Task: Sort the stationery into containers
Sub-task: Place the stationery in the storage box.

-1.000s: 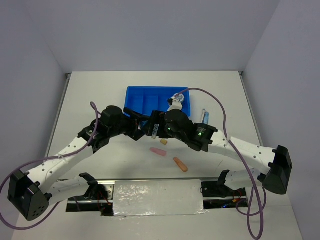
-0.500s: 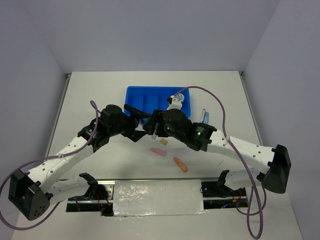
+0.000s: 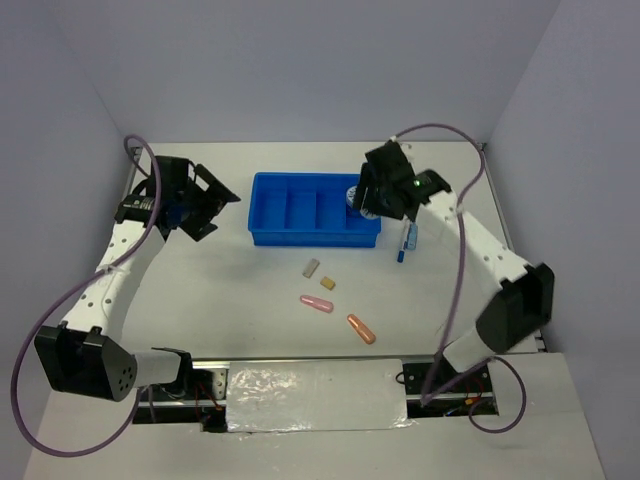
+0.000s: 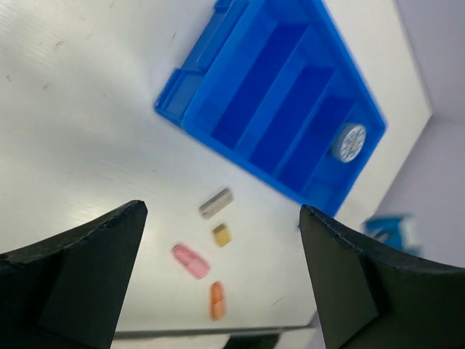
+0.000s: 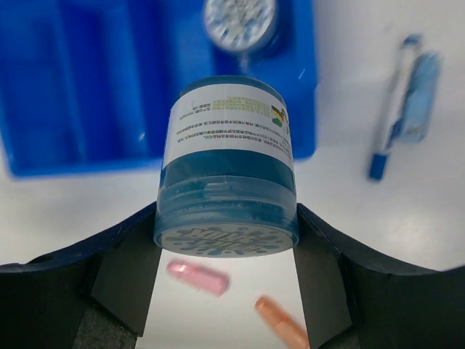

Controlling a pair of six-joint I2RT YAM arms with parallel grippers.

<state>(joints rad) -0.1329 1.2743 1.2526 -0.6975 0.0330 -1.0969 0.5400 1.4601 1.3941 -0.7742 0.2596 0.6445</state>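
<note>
Blue tray (image 3: 300,238) sits on the worktop (image 3: 200,290) toward the far edge, about midway between left and right edges, four compartments side by side. Right gripper (image 3: 368,196) hangs over the tray's right end, jaws partly closed and clamped on a teal jar (image 5: 227,174); the jar is held on its side between both fingers, flat patterned end facing the wrist camera, clear of the tray floor. Second jar stands in the rightmost compartment; the other three compartments show only blue floor. Pen (image 3: 408,240) lies on the worktop just beside the tray's right end, not touching it, on the side of the right edge. Grey eraser (image 3: 311,267) and tan eraser (image 3: 327,284) lie close together just nearside of the tray. Pink capsule (image 3: 316,303) is nearer the near edge, orange capsule (image 3: 361,328) nearest it. Left gripper (image 3: 220,213) is up by the far left corner, left of the tray, jaws spread wide, nothing in them.
</note>
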